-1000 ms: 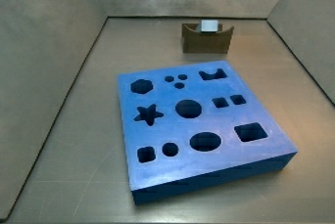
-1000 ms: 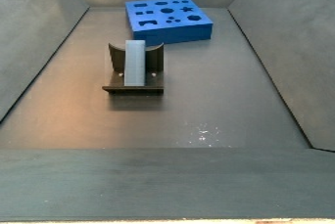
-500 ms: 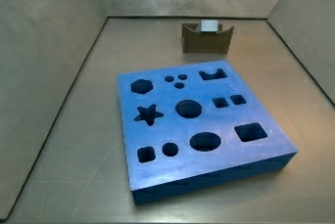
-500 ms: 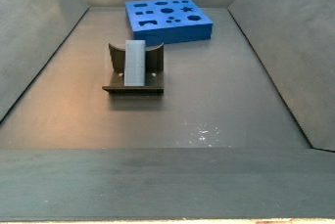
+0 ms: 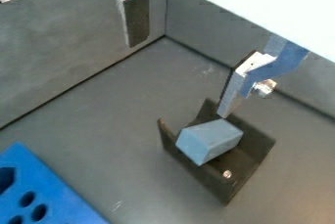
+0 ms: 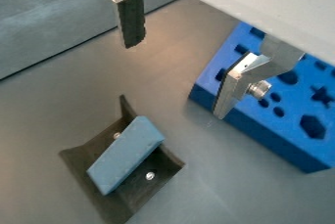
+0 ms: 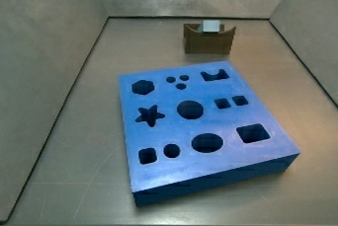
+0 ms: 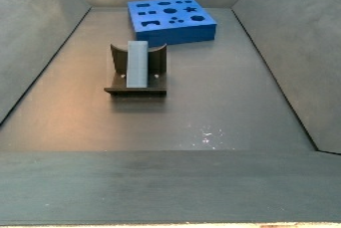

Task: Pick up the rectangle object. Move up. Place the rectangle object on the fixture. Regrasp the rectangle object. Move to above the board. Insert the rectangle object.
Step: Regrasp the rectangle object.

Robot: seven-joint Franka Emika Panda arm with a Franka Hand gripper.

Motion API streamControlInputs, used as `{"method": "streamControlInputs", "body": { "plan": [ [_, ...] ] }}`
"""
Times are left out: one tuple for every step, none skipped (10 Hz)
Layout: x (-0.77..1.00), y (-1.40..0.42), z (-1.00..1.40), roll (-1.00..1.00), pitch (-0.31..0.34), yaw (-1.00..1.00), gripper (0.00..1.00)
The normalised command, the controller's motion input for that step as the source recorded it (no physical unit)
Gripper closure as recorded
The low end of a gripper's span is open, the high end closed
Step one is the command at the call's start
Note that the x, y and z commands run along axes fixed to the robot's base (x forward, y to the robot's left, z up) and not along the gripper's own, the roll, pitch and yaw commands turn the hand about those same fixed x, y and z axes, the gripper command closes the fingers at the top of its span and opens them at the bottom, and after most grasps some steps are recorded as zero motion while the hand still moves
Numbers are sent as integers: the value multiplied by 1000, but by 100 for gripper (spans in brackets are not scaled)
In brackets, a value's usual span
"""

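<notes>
- No brand, label or writing can be read on anything in view.
- The small light blue-grey rectangular block (image 8: 135, 62) lies tilted in the dipped middle of the dark brown open-topped fixture (image 8: 135, 85), touching it; both wrist views show it there too (image 5: 207, 140) (image 6: 124, 155).
- The gripper (image 6: 186, 57) hangs above the fixture, its flat silver fingers (image 5: 245, 83) spread wide apart with nothing between them.
- The large bright-blue square board with dark shaped holes (image 7: 203, 130) sits well apart from the fixture on the grey floor (image 8: 200, 113).
- Grey walls (image 7: 53, 72) enclose the floor; nothing stands between fixture and board.
</notes>
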Motion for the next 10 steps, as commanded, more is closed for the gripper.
{"method": "streamControlInputs", "body": {
  "plan": [
    [-16,-19,9,1000,-59,15,0],
    [-17,-16,8,1000,-63,15,0],
    [-19,-19,6,1000,-64,15,0],
    [-19,-18,6,1000,-65,15,0],
    [-19,-16,7,1000,-65,15,0],
    [-19,-17,6,1000,-64,15,0],
    [-16,-18,8,1000,-63,15,0],
    [-14,-21,10,1000,-61,15,0],
    [-6,-21,14,1000,-55,14,0],
    [-2,-17,13,1000,-53,14,0]
  ]
}}
